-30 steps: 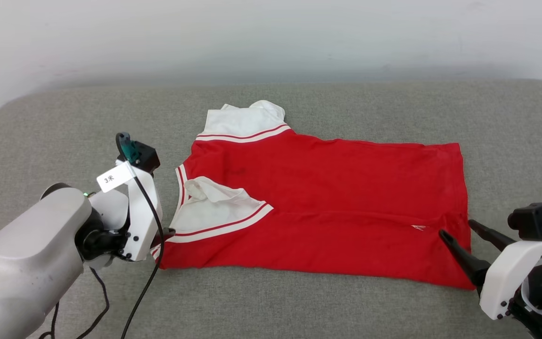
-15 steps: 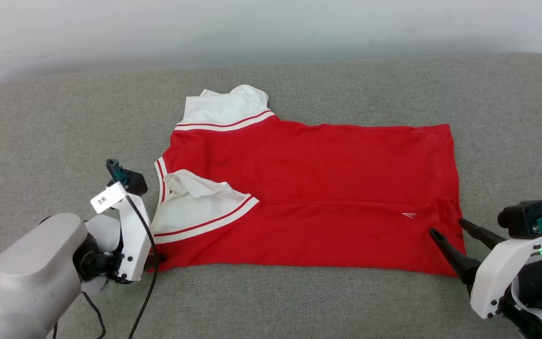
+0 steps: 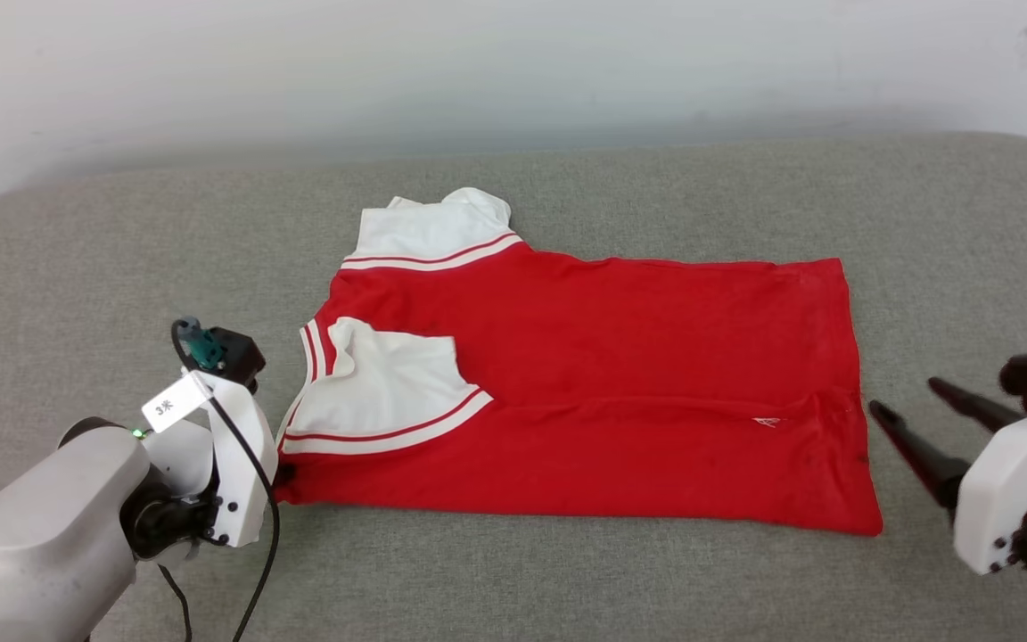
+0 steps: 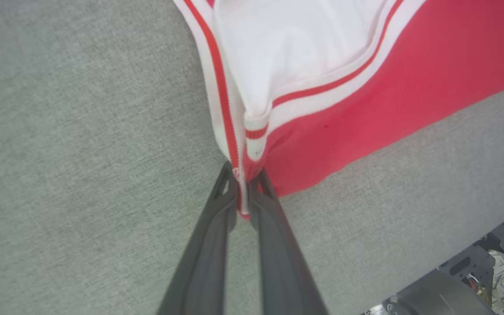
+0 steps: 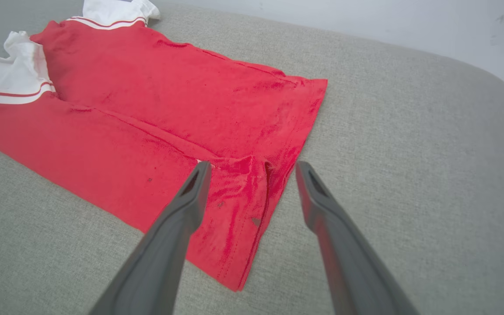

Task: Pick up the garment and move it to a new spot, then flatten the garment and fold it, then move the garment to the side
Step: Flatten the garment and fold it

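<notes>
Looking down from the head camera, I see the shirt (image 3: 620,374) lying on the grey cushion (image 3: 567,580). It is folded lengthwise into a long red band that runs from my left arm's side to my right. The collar end sits at the left and the hem at the right. One white sleeve (image 3: 389,383) lies folded over on top of the red cloth near the collar. The other sleeve (image 3: 431,234) sticks out past the far edge, toward the pale wall (image 3: 513,71). A small white mark (image 3: 768,421) shows on the red near the hem.

My left gripper (image 4: 243,175) is pinched narrow on the shirt's near left corner. In the left wrist view its two dark fingers are pressed together on the red-and-white striped trim, with the cloth caught between them. A white paper tag (image 3: 170,403) and a black cable (image 3: 255,553) hang off that wrist.

My right gripper (image 3: 904,397) is spread wide and holds nothing. It sits just beside the hem at the near right corner, raised above the cushion. In the right wrist view one finger lines up with the red cloth and the other with bare cushion.
</notes>
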